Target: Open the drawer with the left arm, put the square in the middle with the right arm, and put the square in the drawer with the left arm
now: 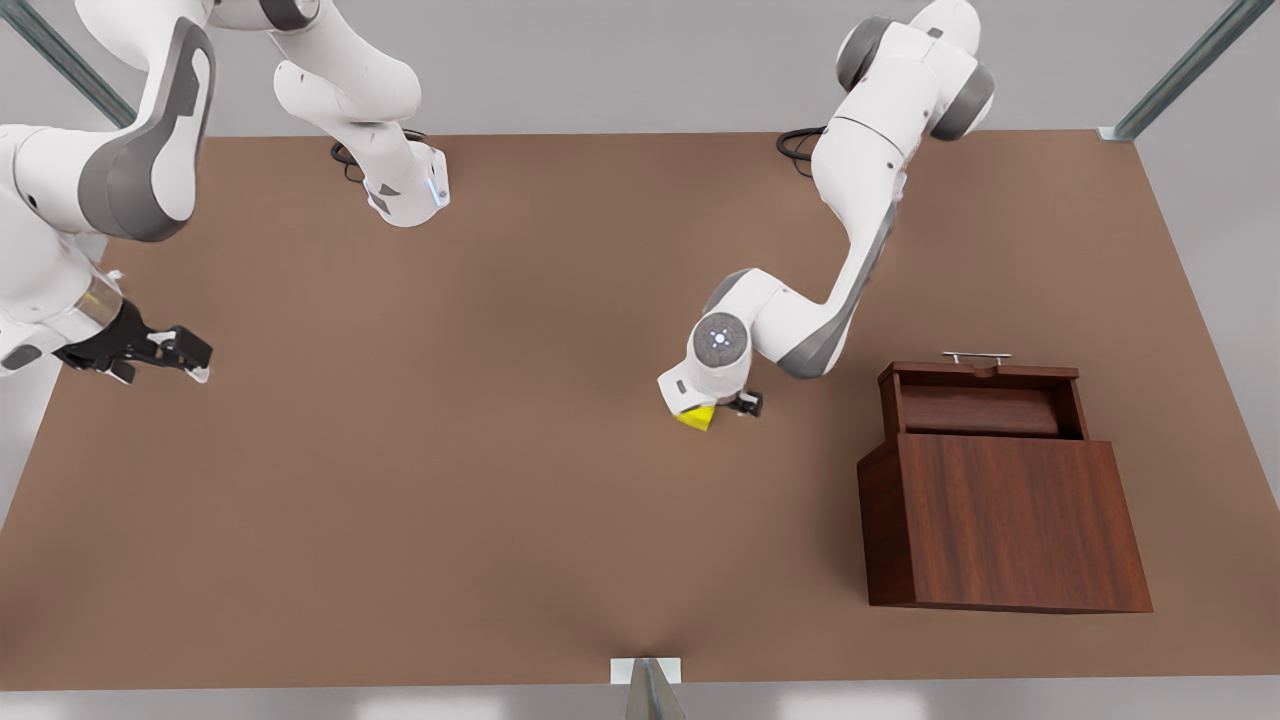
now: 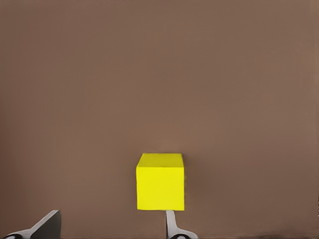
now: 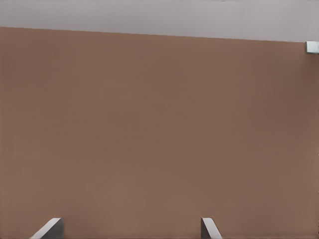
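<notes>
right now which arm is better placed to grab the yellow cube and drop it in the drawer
Left. The left gripper hangs right over the square mid-table, its open fingers not yet on either side of it, and the open drawer is close by. The right gripper waits open at the side edge of the table.

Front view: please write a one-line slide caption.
Left gripper open over the yellow square at mid-table, drawer open, right gripper waiting aside.

square (image 1: 696,418): mostly hidden under left gripper (image 1: 722,408)
drawer (image 1: 980,400) interior: partly hidden by its walls
left gripper contact with square: unclear
</notes>
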Motion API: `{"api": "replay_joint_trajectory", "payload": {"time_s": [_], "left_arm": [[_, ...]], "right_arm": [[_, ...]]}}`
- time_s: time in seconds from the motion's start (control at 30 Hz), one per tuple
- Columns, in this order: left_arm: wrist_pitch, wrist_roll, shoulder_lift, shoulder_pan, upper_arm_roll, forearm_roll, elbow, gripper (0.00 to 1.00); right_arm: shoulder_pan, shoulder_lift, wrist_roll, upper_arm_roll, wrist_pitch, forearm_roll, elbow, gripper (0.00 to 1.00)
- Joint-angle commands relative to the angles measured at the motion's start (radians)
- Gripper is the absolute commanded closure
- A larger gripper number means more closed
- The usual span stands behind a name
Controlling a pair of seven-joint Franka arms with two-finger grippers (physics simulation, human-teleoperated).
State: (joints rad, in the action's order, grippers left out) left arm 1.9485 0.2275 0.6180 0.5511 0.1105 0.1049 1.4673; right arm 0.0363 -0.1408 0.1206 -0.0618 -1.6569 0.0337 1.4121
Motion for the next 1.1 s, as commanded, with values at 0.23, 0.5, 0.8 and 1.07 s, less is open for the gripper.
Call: {"api": "replay_joint_trajectory", "payload": {"time_s": [0.23,0.5,0.8,1.07], "left_arm": [[0.214,-0.389,0.031,0.036,-0.009,0.01,0.114,0.0],[0.214,-0.099,0.032,0.035,-0.009,0.01,0.142,0.0],[0.219,-0.057,0.068,0.036,-0.009,0.01,0.142,0.0],[0.244,0.029,0.114,0.039,-0.009,0.012,0.14,0.0]], "right_arm": [[-0.007,-0.016,0.014,0.0,0.082,-0.028,-0.044,0.0],[0.001,-0.014,0.014,-0.006,0.082,-0.028,-0.045,0.0],[-0.001,-0.017,0.013,-0.004,0.072,-0.028,-0.045,0.0],[-0.004,-0.019,0.013,-0.003,0.068,-0.028,-0.045,0.0]]}}
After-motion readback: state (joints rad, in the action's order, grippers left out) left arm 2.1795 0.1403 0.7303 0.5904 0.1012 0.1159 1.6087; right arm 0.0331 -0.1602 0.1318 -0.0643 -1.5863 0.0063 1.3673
